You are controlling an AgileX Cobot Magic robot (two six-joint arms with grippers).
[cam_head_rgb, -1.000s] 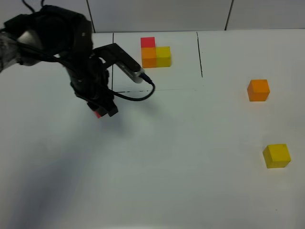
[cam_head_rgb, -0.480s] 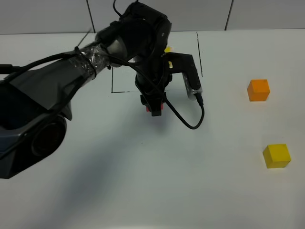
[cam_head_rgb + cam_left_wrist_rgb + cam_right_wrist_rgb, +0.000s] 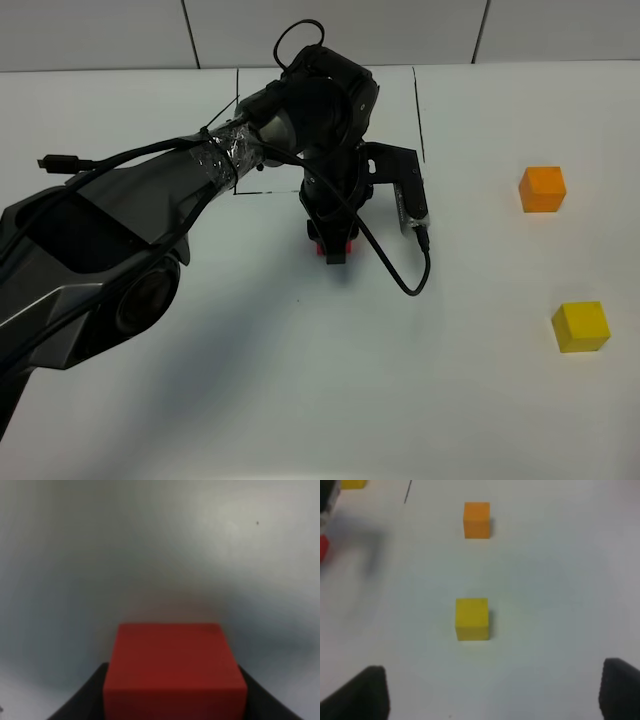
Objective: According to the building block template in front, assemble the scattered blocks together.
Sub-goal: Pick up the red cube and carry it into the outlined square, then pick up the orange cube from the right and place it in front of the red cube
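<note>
Shifting red block point(image 3: 172, 670) rightward, left claw point(image 3: 334, 249) clamped

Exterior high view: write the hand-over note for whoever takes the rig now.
Left end effector shut on the red block, just in front of the drawn frame.
Right end effector open, empty, facing the yellow block.
Orange block loose, further back on the right.
Template mostly hidden behind the left arm.
Done: red picked up.
Left: set it down, join orange and yellow to match.
</note>
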